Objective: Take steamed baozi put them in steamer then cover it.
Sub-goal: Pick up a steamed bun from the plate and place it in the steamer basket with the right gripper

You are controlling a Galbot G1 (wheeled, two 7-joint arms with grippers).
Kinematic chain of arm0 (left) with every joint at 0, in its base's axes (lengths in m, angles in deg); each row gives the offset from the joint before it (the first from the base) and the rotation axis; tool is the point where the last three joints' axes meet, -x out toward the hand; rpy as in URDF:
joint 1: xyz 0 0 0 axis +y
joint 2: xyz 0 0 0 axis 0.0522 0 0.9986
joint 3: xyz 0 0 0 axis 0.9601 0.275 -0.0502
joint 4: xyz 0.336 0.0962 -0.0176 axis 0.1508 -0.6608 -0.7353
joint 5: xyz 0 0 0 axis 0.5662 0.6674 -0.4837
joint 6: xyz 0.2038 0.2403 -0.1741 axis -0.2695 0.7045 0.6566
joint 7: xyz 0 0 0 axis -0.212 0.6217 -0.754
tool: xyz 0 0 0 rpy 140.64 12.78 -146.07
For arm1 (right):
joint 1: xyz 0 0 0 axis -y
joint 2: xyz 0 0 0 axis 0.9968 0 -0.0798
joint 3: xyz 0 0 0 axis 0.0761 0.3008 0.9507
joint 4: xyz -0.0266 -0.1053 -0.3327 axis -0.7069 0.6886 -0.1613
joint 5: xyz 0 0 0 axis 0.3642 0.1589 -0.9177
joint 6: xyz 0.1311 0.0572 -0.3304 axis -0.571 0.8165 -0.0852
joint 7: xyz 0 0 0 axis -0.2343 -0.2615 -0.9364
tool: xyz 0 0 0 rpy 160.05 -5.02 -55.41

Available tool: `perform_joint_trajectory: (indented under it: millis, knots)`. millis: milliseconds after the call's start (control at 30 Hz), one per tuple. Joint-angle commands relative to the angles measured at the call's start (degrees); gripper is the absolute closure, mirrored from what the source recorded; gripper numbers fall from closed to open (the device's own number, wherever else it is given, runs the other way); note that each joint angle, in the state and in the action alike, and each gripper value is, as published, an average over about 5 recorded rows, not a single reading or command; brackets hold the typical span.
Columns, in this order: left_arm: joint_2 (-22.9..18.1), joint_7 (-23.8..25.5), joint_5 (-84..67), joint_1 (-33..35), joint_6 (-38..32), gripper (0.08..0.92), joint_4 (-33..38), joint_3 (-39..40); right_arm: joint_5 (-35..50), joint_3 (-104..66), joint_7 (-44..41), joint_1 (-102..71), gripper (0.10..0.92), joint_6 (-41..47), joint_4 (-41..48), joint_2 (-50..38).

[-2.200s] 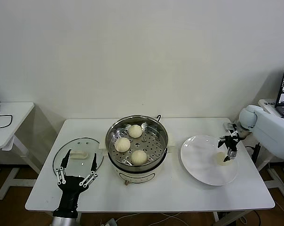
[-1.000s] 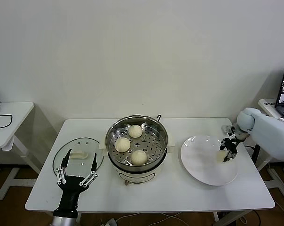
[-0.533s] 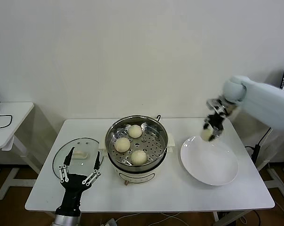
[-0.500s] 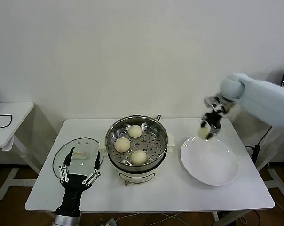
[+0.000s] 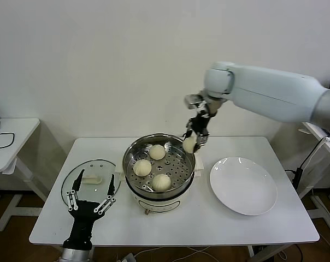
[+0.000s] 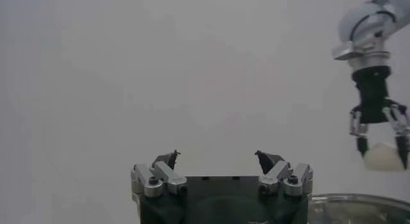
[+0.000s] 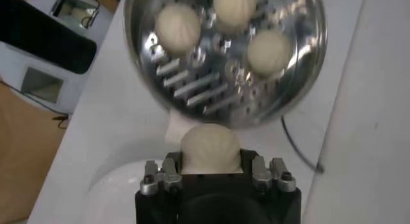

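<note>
The steamer (image 5: 131, 154) stands mid-table, a shiny perforated steel basket on a cream pot base. Three cream-white baozi lie in it (image 5: 157, 152) (image 5: 142, 167) (image 5: 161, 182). My right gripper (image 5: 190, 143) is shut on the fourth baozi (image 5: 189, 144) and holds it in the air above the steamer's right rim. The right wrist view shows that baozi (image 7: 209, 148) between the jaws, with the basket (image 7: 298, 72) and its three buns below. My left gripper (image 5: 91, 198) is open and empty, pointing up near the table's front left, beside the glass lid (image 5: 94, 177).
A flat white plate (image 5: 243, 185) lies bare to the right of the steamer. The glass lid with its cream handle lies on the table at the left. A small white side table (image 5: 6, 143) stands at far left. The left wrist view shows my right gripper (image 6: 379, 148) far off.
My right gripper has lifted the last baozi off the white plate and carried it left and up to above the steamer's right rim. The left arm has barely moved.
</note>
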Motion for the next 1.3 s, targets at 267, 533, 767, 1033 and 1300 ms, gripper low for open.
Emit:
perform_joint_trajectory:
  millis: [267,533,767,1033,1300]
  knots:
    - [0.07,-0.14,-0.3,0.39,-0.21,0.177,0.12,-1.08,-0.37,2.21,2.66,-7.03,0.406,1.39,9.19,12.68]
    - [-0.02,-0.23,-0.39,0.56,-0.31,0.177,0.25,-1.31,-3.64,2.8,1.65,-8.33,0.408,0.58,11.02,13.22]
    - [-0.08,-0.3,-0.4,0.62,-0.41,0.177,0.2,-1.47,-4.95,3.07,0.75,-8.83,0.406,0.36,10.99,12.84]
    - [-0.11,-0.51,-0.37,0.66,-0.35,0.177,0.13,-1.65,-5.79,3.12,1.16,-9.77,0.391,0.01,10.96,12.65]
    - [-0.07,-0.72,-0.34,0.6,-0.06,0.177,-0.24,-1.82,-6.74,3.0,0.99,-10.21,0.314,-0.51,10.69,12.34]
